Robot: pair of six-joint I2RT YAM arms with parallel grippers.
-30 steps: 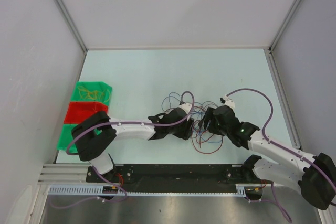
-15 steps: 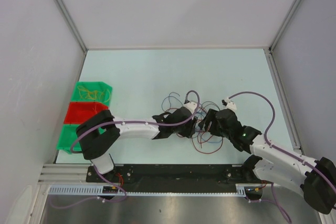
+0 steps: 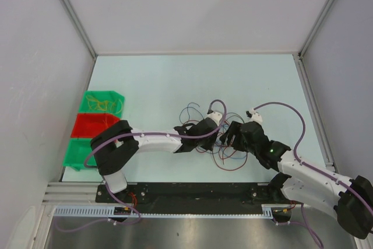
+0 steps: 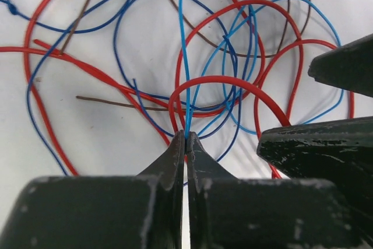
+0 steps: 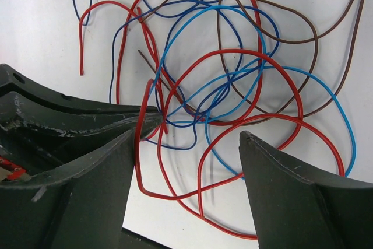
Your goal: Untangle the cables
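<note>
- The cables lie in one loose tangle on the pale bench, near the middle and toward its near edge, between the two arms.
- The left claw has its tips pressed together on a single light-blue cable, which rises straight up from the pinch in the left wrist view.
- A red cable arches just beyond those closed tips, and dark-blue, red and brown strands cross over one another further out on the white surface.
- The right claw stands wide, with a broad gap between its two dark fingers.
- In that gap, red loops lie on the bench; whether either finger touches them cannot be told.
- In the right wrist view, light-blue, dark-blue and brown loops overlap beyond the fingers.
- The left claw's dark body appears at the left edge of the right wrist view, so the two claws are close to each other over the tangle.
- From above, both claws meet at the tangle, the left just beside the right.
- Green and red open bins stand at the bench's left edge, well apart from the cables.
</note>
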